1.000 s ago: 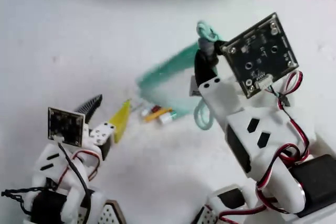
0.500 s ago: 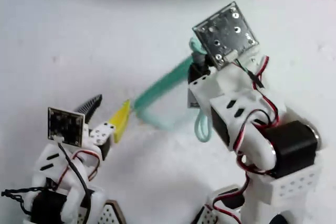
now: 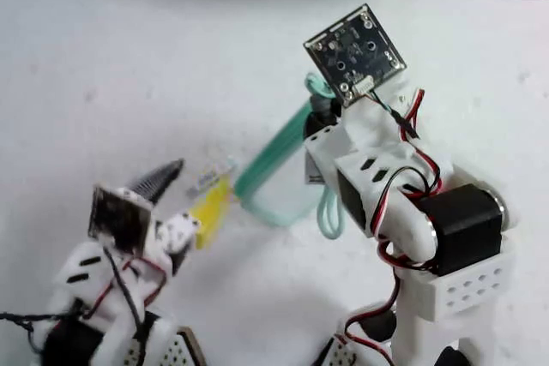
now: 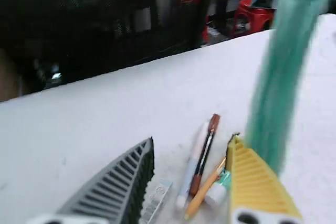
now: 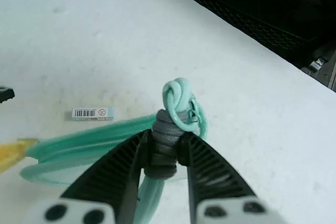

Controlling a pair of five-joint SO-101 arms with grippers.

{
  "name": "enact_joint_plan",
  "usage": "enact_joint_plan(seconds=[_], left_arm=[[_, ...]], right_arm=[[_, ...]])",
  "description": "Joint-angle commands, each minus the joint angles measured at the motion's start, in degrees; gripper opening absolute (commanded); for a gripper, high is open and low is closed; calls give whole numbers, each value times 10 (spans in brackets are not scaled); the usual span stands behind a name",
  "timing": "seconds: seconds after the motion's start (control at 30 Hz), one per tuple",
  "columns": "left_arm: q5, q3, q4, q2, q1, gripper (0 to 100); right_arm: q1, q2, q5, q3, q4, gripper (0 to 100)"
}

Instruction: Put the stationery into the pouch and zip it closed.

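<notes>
right gripper (image 5: pixel 164 140) clamped tight on the grey cord wrap (image 5: pixel 164 153) at the end of the teal pouch (image 3: pixel 279 182), a knotted teal loop (image 5: pixel 181 100) poking out above its fingers. the pouch stretches from that grip across the white table (image 3: pixel 129 57) toward the left gripper (image 4: pixel 191 145), which is spread wide, one finger black (image 4: pixel 121 182), one yellow (image 4: pixel 257 182). the pouch's far end sits just beside the yellow finger. on the table between the two fingers lie the stationery: a white pen (image 4: pixel 191 166), a brown pen (image 4: pixel 203 153), an orange pencil (image 4: pixel 202 192) and a small barcoded block (image 5: pixel 93 113), all outside the pouch.
</notes>
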Motion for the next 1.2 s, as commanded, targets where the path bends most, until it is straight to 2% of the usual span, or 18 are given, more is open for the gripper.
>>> enact_joint_plan(seconds=[0.0, 0.2, 0.43, 0.73, 0.9, 1.07, 1.17], left_arm=[[-27, -55, -3, 0, 75, 237], [-24, -54, -19, 63, 98, 237], [-25, -50, -24, 77, 199, 226], [-27, 1, -80, 77, 201, 207], [-25, 33, -140, 77, 205, 203], [-24, 66, -212, 77, 208, 139], [-21, 91, -244, 77, 229, 135]], right_arm=[[0, -9, -7, -4, 11, 17], [0, -30, -88, 12, 11, 18], [5, -36, -94, 70, 11, 18], [6, -77, -94, 69, 10, 18], [-2, -63, -93, 69, -35, 18], [-80, -26, -87, 69, -62, 18], [-154, -28, -25, 69, -55, 17]])
